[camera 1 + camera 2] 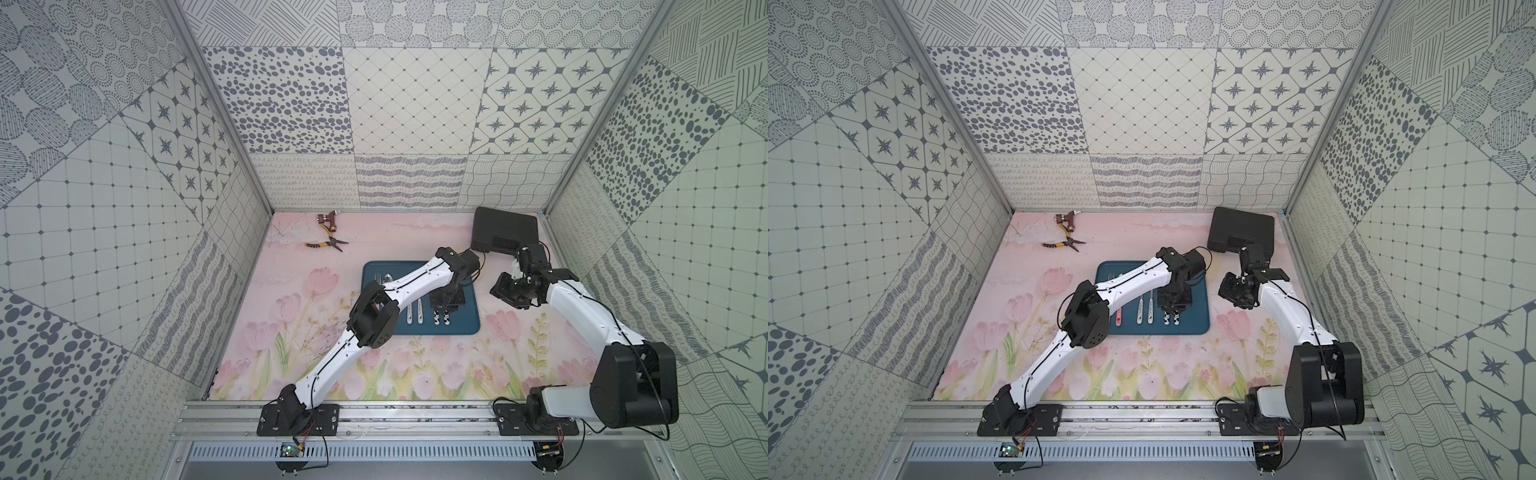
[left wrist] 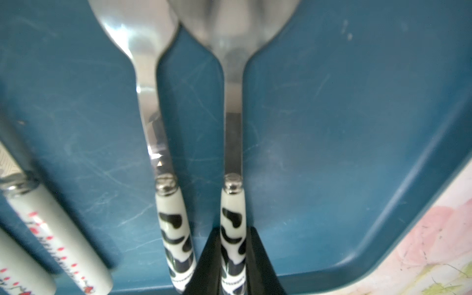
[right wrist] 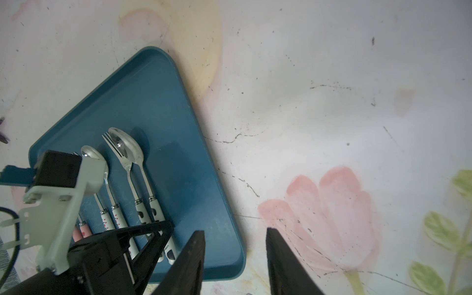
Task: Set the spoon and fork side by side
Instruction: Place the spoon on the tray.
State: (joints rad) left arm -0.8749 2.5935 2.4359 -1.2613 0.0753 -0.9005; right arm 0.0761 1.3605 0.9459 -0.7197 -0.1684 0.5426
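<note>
The left claw (image 2: 233, 229) is closed on the cow-patterned handle of the spoon (image 2: 233, 143), one finger on each side of the handle near its end. The fork (image 2: 155, 132), which has a matching handle, lies just beside the claw's outer finger, nearly parallel to the spoon. A narrow gap separates the handles, and the heads meet far ahead of the claw. Both pieces are over the blue tray (image 2: 332, 127). Whether the spoon rests fully on the tray cannot be determined. White-handled cutlery (image 2: 51, 229) lies farther out on the fork's side. The right claw (image 3: 235, 229) stands open and empty over the floral mat (image 3: 332, 102), off the tray edge and well apart from the pair. The step in hand appears to be final placement of the spoon. The next move calls for lowering until the spoon is seated, parting the fingers only slightly so the fork is not nudged, then withdrawing straight upward.
</note>
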